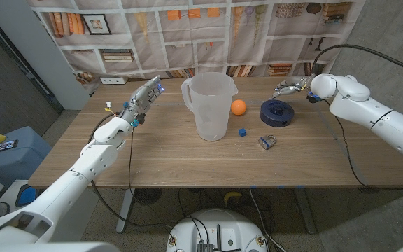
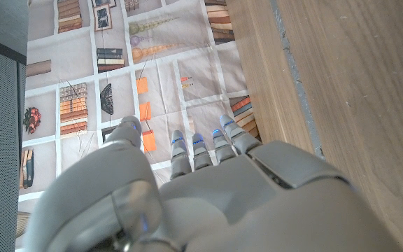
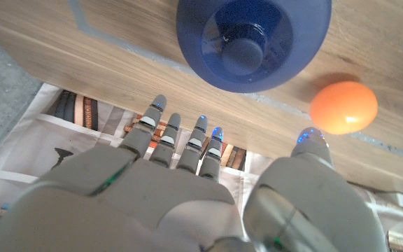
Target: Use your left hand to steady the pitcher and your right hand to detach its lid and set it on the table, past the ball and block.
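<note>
The translucent pitcher (image 1: 210, 105) stands upright at the table's middle, its mouth uncovered. Its dark blue lid (image 1: 277, 113) lies on the wood to the right of the orange ball (image 1: 238, 107) and the small blue block (image 1: 243, 131). My left hand (image 1: 144, 98) hovers left of the pitcher, apart from it, fingers straight and holding nothing; in the left wrist view this hand (image 2: 201, 196) points past the table's far edge. My right hand (image 1: 292, 87) is behind the lid, fingers spread and empty. In the right wrist view the lid (image 3: 252, 43) and ball (image 3: 343, 106) lie beyond that hand (image 3: 187, 189).
A small padlock (image 1: 268, 142) lies on the table in front of the lid. A little white and yellow item (image 1: 108, 106) sticks out from my left wrist. A printed bookshelf curtain (image 1: 187, 28) hangs behind the table. A blue bin (image 1: 5, 150) stands on the floor at left.
</note>
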`<act>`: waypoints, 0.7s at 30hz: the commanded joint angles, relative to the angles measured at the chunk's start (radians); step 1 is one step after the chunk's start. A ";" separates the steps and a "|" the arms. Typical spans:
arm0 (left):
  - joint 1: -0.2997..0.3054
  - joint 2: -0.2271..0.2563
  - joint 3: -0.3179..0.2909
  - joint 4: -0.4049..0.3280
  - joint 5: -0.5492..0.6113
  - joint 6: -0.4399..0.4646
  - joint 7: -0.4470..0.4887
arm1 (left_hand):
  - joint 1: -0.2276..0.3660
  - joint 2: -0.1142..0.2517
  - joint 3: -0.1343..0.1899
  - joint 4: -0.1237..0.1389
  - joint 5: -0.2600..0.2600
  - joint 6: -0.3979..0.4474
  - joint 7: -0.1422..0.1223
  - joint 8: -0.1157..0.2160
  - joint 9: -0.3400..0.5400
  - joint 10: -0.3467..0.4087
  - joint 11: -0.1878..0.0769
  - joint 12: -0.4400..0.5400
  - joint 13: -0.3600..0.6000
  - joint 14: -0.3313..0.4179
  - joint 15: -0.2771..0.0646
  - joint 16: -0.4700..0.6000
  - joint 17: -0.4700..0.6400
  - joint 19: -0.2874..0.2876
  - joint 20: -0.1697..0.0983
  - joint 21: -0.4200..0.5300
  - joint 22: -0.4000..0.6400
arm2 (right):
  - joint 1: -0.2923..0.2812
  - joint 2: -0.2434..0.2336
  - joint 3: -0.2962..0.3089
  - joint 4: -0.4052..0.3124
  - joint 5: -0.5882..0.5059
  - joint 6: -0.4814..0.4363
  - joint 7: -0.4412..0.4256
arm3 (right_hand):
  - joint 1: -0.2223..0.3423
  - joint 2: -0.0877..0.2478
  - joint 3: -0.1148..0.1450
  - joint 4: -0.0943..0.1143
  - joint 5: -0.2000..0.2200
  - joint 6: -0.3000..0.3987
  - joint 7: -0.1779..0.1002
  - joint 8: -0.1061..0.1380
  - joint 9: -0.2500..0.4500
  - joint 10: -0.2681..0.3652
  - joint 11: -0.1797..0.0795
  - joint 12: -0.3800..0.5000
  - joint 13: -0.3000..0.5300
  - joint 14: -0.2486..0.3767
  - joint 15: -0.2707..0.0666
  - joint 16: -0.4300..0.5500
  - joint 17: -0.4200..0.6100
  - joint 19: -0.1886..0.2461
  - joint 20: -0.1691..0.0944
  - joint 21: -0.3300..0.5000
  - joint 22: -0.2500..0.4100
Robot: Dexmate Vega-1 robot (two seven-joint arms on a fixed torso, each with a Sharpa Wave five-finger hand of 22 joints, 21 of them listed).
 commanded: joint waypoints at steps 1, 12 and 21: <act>0.002 -0.013 0.009 -0.026 0.060 -0.018 0.084 | -0.014 0.001 0.012 0.003 0.003 0.003 -0.004 0.001 0.000 0.011 -0.007 0.001 0.001 0.004 -0.003 0.005 0.004 0.011 -0.011 0.003 0.002 | -0.109 -0.023 0.121 -0.021 0.272 0.037 -0.186 | -0.012 0.015 0.000 0.011 0.002 -0.011 0.007 -0.006 0.002 -0.009 0.007 0.004 -0.003 -0.007 0.002 -0.005 -0.001 -0.006 -0.003 -0.003 0.003; -0.027 -0.010 0.022 0.001 0.094 -0.031 0.077 | -0.040 0.007 0.017 0.018 0.002 -0.014 -0.007 -0.002 0.000 0.011 -0.003 -0.001 0.001 0.003 -0.004 0.005 0.006 0.010 -0.015 0.001 0.002 | -0.199 0.018 0.209 0.034 0.507 0.191 -0.337 | -0.032 0.030 -0.004 0.019 -0.015 -0.024 0.017 -0.018 -0.002 -0.046 0.015 0.002 -0.019 -0.032 -0.011 -0.025 -0.016 -0.032 -0.042 -0.009 0.001; -0.050 -0.055 0.031 0.055 0.109 -0.067 0.101 | -0.064 0.010 0.022 0.032 0.003 -0.037 -0.001 -0.002 -0.001 0.004 0.000 -0.004 0.001 -0.003 -0.005 0.004 0.006 0.006 -0.015 -0.001 0.002 | -0.226 0.065 0.231 0.104 0.629 0.313 -0.399 | -0.045 0.046 -0.004 0.026 -0.026 -0.035 0.019 -0.026 -0.007 -0.072 0.014 -0.001 -0.033 -0.037 -0.023 -0.033 -0.026 -0.036 -0.052 -0.007 0.000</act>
